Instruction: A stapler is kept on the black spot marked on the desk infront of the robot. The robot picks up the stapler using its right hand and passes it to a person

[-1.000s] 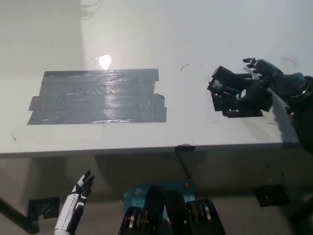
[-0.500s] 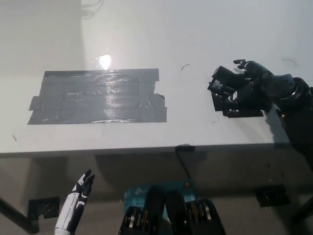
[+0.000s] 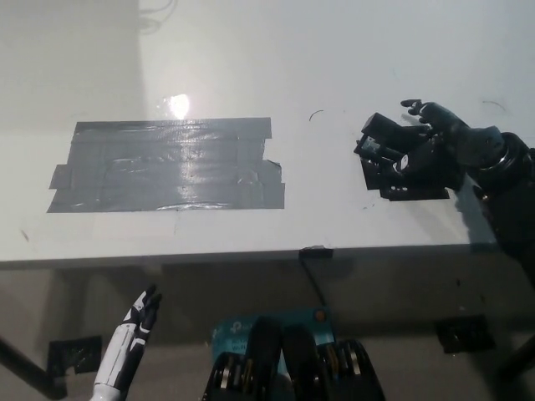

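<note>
**Desk:** What was the right hand doing?

**Me:** From my seat, the black right hand [image 3: 430, 150] sat at the right of the frame, over the black spot [image 3: 407, 177] on the desk [image 3: 334, 58]. Its fingers were spread, one pointing toward the upper left, the rest curled loosely over the stapler [image 3: 383, 144]. I could not tell whether they were touching it, because black on black swallowed the edges. I saw no firm clench, so I called the hand loose, not grasping.

**Desk:** And the stapler?

**Me:** It lay on the spot's upper left part, just left of the palm. Its long axis seemed to run from upper left to lower right, with the far end toward the upper left, though the outline was murky.

**Desk:** Anything around it?

**Me:** A big patch of grey tape [image 3: 167, 164] lay well apart in the left half of the desk, with a glare spot just above it. A small black clip [image 3: 316, 251] sat on the desk's near edge at center. The white left hand [image 3: 138, 322] rested at lower left below the desk edge, fingers apart, holding nothing. I saw nothing between the right hand and the stapler.
</note>
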Controlling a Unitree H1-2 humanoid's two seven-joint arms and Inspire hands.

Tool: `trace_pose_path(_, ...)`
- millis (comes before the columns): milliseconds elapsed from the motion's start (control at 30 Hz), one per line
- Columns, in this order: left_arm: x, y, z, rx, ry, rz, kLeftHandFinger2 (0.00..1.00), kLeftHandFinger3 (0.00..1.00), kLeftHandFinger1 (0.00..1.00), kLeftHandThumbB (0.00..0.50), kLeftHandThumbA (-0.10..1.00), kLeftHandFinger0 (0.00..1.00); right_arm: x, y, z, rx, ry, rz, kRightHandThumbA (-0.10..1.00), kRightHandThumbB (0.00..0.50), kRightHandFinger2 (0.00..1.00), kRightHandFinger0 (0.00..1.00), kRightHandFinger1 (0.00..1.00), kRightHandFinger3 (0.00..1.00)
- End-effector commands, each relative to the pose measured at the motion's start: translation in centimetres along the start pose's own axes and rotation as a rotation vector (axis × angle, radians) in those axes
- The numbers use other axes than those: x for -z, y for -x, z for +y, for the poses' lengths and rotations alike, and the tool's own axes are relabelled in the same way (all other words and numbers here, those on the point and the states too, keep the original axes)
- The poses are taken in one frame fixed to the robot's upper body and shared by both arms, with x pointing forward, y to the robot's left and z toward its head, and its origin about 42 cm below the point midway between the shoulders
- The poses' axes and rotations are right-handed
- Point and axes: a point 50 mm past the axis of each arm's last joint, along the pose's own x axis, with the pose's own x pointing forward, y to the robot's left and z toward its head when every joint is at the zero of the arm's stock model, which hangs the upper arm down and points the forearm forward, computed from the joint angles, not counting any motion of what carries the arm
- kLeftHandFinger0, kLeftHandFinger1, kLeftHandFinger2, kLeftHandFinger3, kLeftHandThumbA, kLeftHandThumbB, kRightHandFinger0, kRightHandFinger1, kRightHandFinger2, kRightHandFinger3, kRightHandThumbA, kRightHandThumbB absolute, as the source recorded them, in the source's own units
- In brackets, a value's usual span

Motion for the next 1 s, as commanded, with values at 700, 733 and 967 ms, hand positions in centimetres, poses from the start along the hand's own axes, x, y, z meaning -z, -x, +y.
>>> trace_pose_path(700,-1.3,-1.5,0.9,0.022,-0.019,-0.057,1.00,1.00,1.00,0.500,1.00,1.00,-0.9,-0.1,-2.3,0.446,0.031,-0.232,0.87,0.033,0.66,0.02,0.36,0.24)
trace_pose_path(733,-1.4,-1.6,0.9,0.023,-0.020,-0.058,1.00,1.00,1.00,0.500,1.00,1.00,-0.9,-0.1,-2.6,0.442,-0.031,-0.226,0.84,0.042,0.70,0.03,0.40,0.30)
trace_pose_path(967,-1.4,-1.7,0.9,0.027,-0.001,-0.070,1.00,1.00,1.00,0.500,1.00,1.00,-1.8,0.3,-4.7,0.364,-0.398,-0.212,0.86,0.011,0.22,0.00,0.01,0.01)
